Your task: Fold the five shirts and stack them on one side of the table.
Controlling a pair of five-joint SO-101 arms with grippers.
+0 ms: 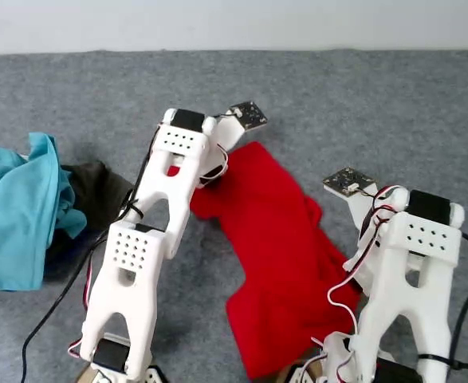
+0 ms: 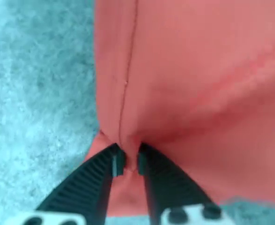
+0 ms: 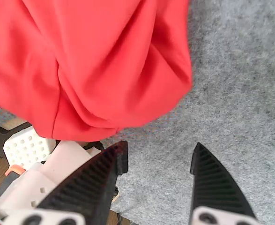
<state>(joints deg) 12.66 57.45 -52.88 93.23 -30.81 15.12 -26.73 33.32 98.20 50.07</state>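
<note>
Left jaws clamp a seam fold of the red shirt (image 1: 273, 255), which lies rumpled in the middle of the grey table (image 1: 377, 104) between the two arms. Right jaws stand apart over the table, just beside the shirt's edge. A teal shirt (image 1: 14, 215) and a dark shirt (image 1: 98, 191) are heaped at the high view's left edge.
</note>
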